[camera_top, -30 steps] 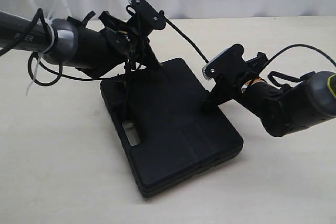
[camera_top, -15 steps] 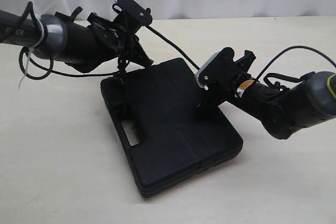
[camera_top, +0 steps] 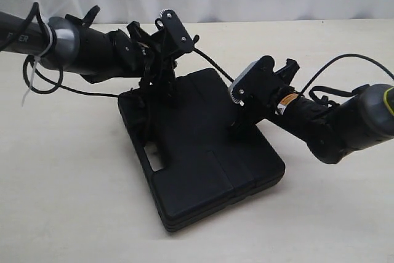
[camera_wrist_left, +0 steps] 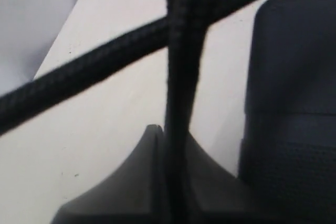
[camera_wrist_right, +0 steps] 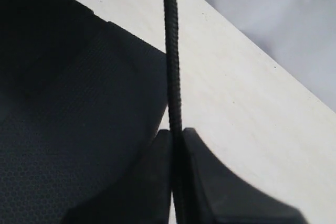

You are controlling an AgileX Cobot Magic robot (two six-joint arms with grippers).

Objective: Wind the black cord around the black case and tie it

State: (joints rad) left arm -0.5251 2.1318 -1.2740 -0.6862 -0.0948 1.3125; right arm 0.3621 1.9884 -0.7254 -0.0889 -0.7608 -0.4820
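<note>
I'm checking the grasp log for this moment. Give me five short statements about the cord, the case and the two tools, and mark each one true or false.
1. The right tool is shut on the black cord. True.
2. The black case stands on its edge. False: it lies flat on the table.
3. The left tool is open and empty. False: it is shut on the black cord.
4. A stretch of the black cord runs through the air between the two tools. True.
5. In the left wrist view, a second strand of the black cord crosses the gripped one. True.
</note>
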